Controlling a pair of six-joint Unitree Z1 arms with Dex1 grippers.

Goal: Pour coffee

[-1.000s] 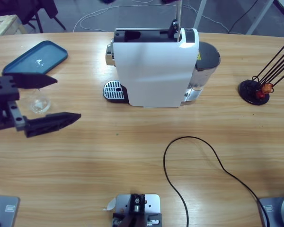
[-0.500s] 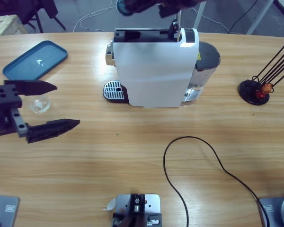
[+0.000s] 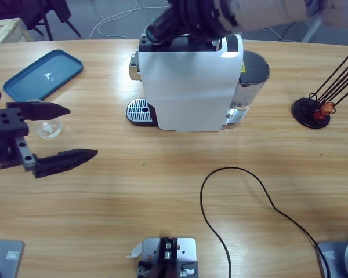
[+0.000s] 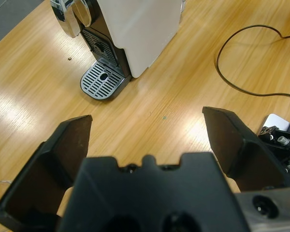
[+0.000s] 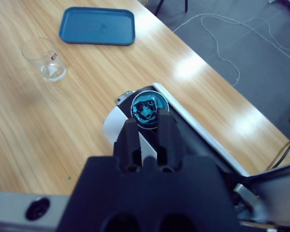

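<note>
The white coffee machine [image 3: 188, 81] stands at the table's back middle, its drip tray [image 3: 139, 110] bare. My right gripper [image 5: 146, 122] is shut on a blue coffee capsule [image 5: 147, 107] and hovers just above the machine's top [image 5: 117, 126]. In the high view the right gripper [image 3: 162, 26] is a dark blur over the machine's top left corner. A clear empty glass [image 3: 49, 127] stands at the left. My left gripper [image 3: 81, 131] hangs open over the table just right of the glass and holds nothing. In the left wrist view the left gripper [image 4: 147, 121] faces the drip tray [image 4: 102, 79].
A blue tray [image 3: 43, 72] lies at the back left, beyond the glass. A black cable [image 3: 243, 191] loops across the front right. At the far right stands a black capsule rack [image 3: 316, 110] with thin rods. The machine's grey water tank [image 3: 252, 72] sits on its right side.
The right arm has come down from the top edge over the machine with the blue capsule. The left gripper has stayed open and barely shifted.
</note>
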